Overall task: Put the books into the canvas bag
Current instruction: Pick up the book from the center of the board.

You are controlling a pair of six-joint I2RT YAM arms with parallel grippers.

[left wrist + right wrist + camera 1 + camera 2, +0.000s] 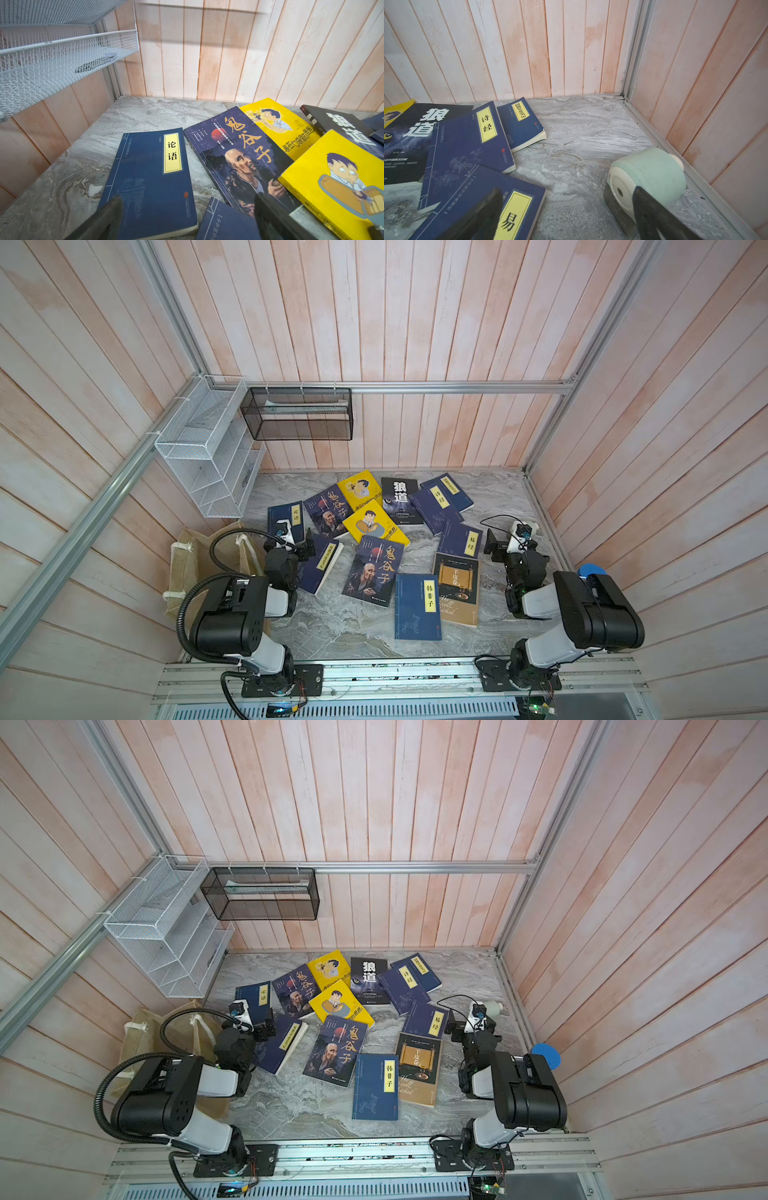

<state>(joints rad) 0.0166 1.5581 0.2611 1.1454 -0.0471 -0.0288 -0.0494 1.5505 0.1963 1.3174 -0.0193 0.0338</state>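
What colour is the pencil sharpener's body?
Pencil sharpener: pale mint green, cream face; best in right wrist view.

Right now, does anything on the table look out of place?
Yes: a mint-green pencil sharpener sits by the wall, and it is no book. The books lie strewn, overlapping at odd angles.

About a dozen books (374, 572) lie scattered on the marbled worktop (332, 630), mostly navy, with two yellow cartoon covers and a black one toward the rear wall. The canvas bag (183, 568) stands at the worktop's left edge, partly hidden by the left arm (its white trim shows), below a white mesh rack (199, 435). The left claw (308, 543) hangs over a navy book, the right claw (492, 545) just beside another.
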